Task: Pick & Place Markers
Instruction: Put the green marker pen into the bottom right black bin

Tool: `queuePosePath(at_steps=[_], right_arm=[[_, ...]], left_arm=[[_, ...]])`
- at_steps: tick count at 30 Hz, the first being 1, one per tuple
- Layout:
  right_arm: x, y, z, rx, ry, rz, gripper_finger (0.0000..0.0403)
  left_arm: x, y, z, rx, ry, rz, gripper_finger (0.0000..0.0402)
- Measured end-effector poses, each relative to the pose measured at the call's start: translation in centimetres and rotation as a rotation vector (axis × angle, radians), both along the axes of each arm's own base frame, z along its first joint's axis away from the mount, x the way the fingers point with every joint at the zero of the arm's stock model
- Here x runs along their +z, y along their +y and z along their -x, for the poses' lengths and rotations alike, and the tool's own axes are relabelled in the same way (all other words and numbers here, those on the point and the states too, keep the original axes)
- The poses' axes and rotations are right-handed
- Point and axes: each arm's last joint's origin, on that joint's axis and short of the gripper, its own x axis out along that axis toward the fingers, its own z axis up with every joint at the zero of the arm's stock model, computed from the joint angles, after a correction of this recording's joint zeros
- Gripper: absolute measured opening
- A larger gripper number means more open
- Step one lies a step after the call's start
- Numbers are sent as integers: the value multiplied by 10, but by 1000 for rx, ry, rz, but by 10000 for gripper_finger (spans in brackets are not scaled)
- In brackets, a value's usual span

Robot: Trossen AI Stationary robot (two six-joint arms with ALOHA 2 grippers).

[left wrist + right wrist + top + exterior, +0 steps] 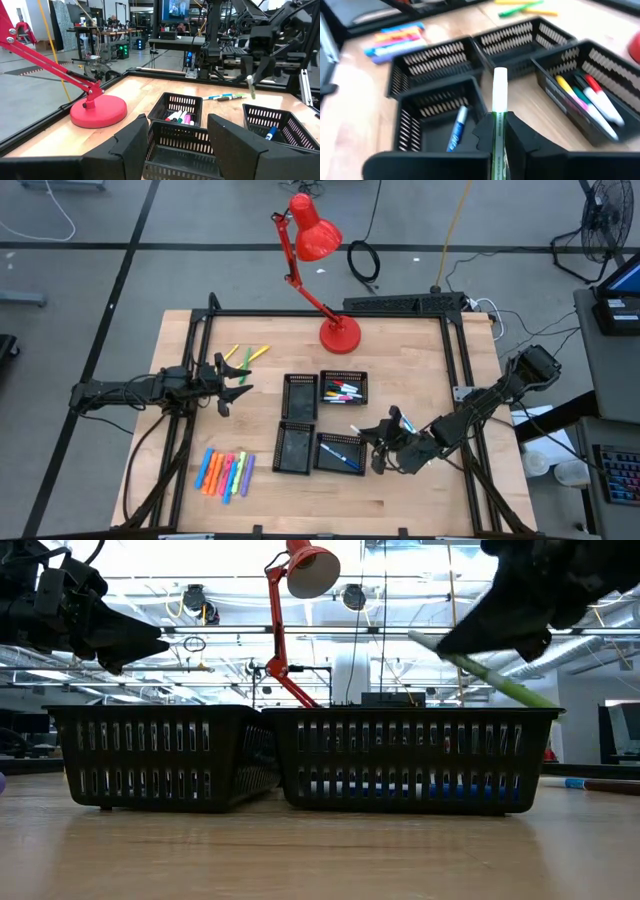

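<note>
Transport is the step in hand: the right gripper (385, 442) is clamped on a white-and-green marker (498, 117) and hangs just off the right edge of the near-right tray (339, 452), with the pen's white end pointing out past the fingertips toward the 4 black mesh trays. In the low view that marker (490, 675) slants above the tray rim, clear of the mesh. The near-right tray already holds a blue marker (456, 129), while the far-right tray (343, 388) holds several white pens with coloured caps (590, 100); the 2 left-hand trays look bare. My judgement is that the next move calls for carrying the pen over whichever tray suits it, lowering its tip inside the walls, and only then opening the fingers, since a tilted pen may catch the rim. The left gripper (226, 388) hovers with its jaws spread wide and nothing in them, just left of the far-left tray (299, 395), near the yellow-green markers (245, 356). A row of neon highlighters (226, 472) waits unsorted at the near-left of the table (420, 350).
</note>
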Motion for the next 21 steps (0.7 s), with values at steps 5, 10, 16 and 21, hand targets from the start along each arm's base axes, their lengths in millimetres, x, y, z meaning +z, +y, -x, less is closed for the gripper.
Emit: queuePosePath(at_steps=[5, 10, 16, 21], right_arm=[[10, 4, -6, 49, -82, 24, 15], [19, 8, -10, 98, -168, -1, 15], [24, 21, -24, 242, -254, 3, 15], [35, 36, -47, 268, -186, 69, 12]], left_arm=[[0, 0, 0, 0, 0, 0, 209], [0, 0, 0, 0, 0, 0, 209], [0, 0, 0, 0, 0, 0, 209], [0, 0, 0, 0, 0, 0, 209]])
